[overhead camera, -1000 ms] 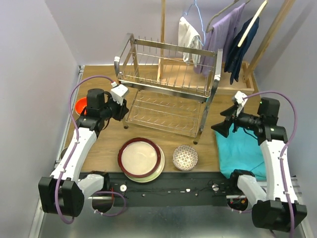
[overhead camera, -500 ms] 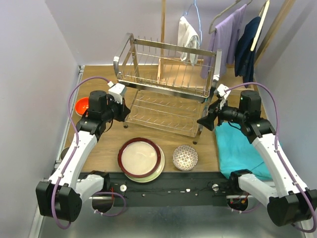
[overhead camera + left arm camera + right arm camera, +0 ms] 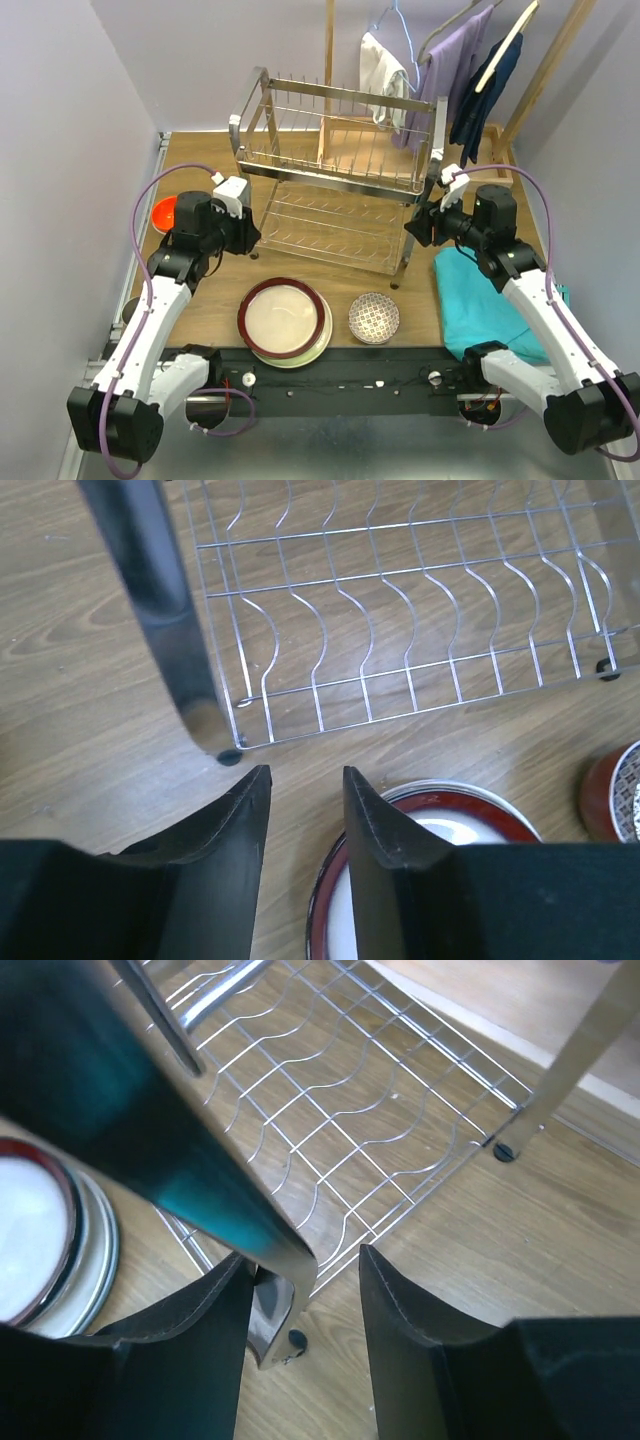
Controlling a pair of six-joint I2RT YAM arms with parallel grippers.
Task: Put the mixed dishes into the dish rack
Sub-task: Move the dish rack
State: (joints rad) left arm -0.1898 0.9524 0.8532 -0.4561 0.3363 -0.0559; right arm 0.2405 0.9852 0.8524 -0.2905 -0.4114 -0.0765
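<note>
pale lilac walls [image 3: 60, 150], wooden desk [image 3: 210, 290], orange bowl [image 3: 163, 210] at far left, left end effector [image 3: 306, 772] spread and empty by the chrome dish rack [image 3: 338, 180] mid-desk, red-rimmed plate stack [image 3: 284, 320] and patterned bowl [image 3: 374, 317] in front, right end effector [image 3: 302, 1256] spread astride its right front leg, teal cloth [image 3: 480, 300]

Plates [image 3: 284, 322] before the dish rack [image 3: 330, 178]
</note>
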